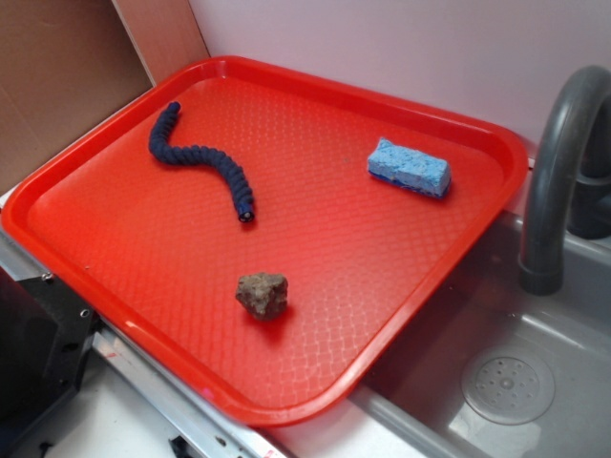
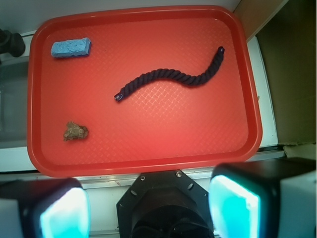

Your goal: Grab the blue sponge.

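The blue sponge [image 1: 410,168] lies flat near the far right corner of the red tray [image 1: 105,162]. In the wrist view the sponge [image 2: 71,47] is at the tray's top left corner. My gripper [image 2: 148,208] is open and empty, with its two cyan pads [image 2: 234,206] wide apart. It hovers high above the robot base, outside the tray's near edge and far from the sponge. The gripper does not show in the exterior view.
A dark navy twisted rope [image 1: 202,158] [image 2: 171,77] lies across the tray's middle. A brown rock [image 1: 262,294] [image 2: 75,131] sits near the tray's front edge. A grey sink [image 1: 516,382] with a faucet [image 1: 558,172] is beside the tray. The black robot base [image 2: 166,203] is below the gripper.
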Robot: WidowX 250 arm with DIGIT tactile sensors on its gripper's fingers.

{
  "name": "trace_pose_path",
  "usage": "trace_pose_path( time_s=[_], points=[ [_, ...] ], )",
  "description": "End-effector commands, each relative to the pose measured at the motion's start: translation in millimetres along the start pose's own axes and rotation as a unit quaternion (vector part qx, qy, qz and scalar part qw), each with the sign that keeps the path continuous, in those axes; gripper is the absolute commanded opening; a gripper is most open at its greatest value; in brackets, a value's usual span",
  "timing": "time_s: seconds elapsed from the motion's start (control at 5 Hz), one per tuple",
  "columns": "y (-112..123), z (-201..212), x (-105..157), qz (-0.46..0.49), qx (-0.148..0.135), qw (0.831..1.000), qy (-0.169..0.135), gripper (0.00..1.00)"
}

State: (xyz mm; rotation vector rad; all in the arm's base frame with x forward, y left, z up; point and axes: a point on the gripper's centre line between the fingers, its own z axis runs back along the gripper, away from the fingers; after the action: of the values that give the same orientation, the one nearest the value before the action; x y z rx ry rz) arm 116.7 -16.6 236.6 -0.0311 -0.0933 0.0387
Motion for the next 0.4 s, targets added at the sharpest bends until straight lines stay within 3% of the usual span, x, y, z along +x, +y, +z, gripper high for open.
trace_pose_path(
  time_s=[0.0, 0.2],
  points=[
    [0.0, 0.0, 0.0, 0.0, 0.0, 1.0, 0.0, 1.0],
    [1.4, -13.0, 32.2, -0.074, 0.036, 0.997, 0.001, 1.0]
  ],
)
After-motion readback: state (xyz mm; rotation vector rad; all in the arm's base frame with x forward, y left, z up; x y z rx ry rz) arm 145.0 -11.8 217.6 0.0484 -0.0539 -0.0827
